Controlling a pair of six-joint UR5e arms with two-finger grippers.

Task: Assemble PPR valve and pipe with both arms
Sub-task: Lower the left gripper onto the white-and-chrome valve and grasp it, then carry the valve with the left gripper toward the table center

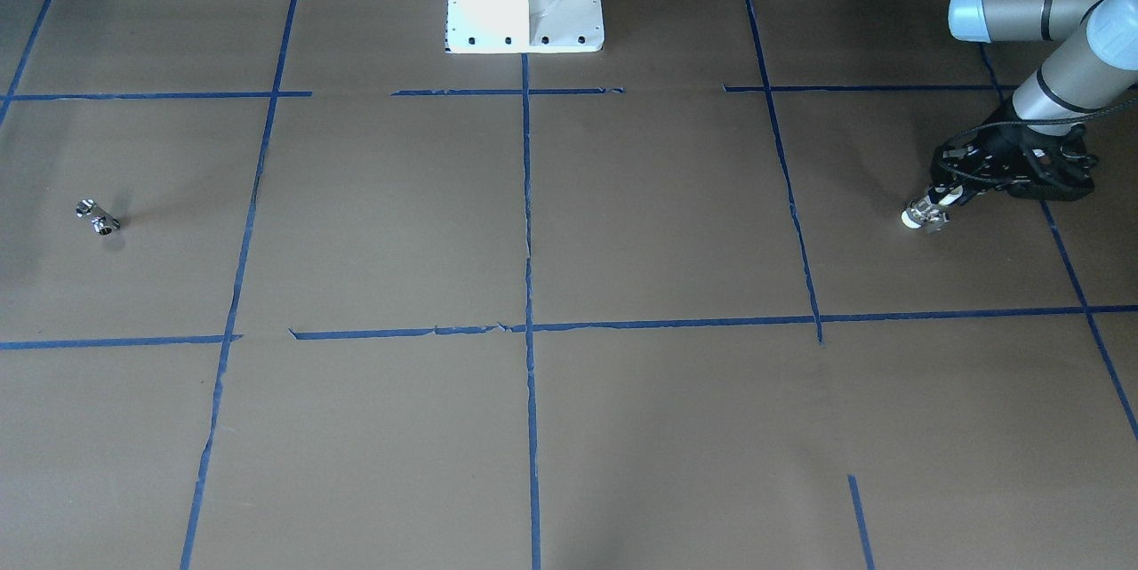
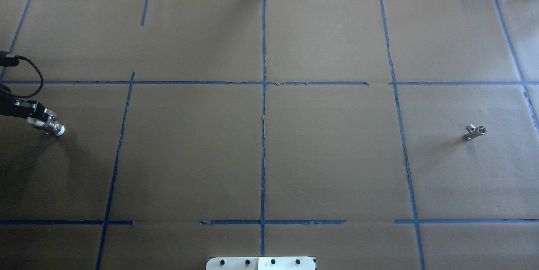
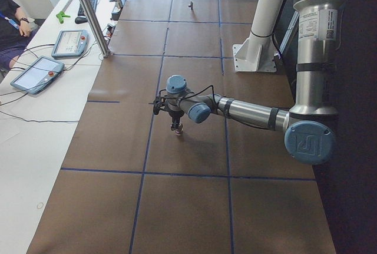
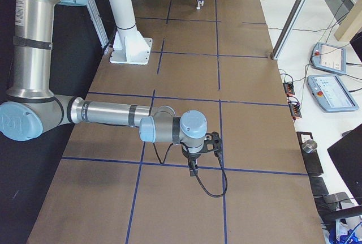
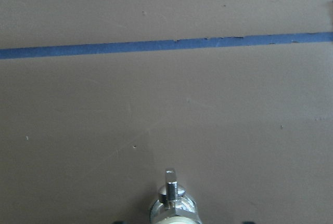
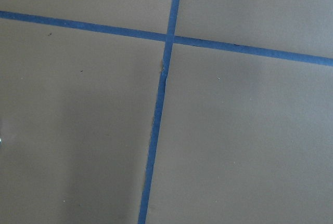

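Counter, both arms shown. The left arm carries the left gripper, closed on the PPR valve, whose white end projects beyond the fingertips. The right arm carries the right gripper, seen in one side view only, so open or closed cannot be told. The pipe lies loose, well apart from the left gripper, across the counter toward the robot's right. Its long axis runs roughly along the counter's length. The right arm is judged nearer.

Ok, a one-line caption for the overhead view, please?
Left gripper holds the PPR valve at the view's left edge; the pipe lies alone far to the right.
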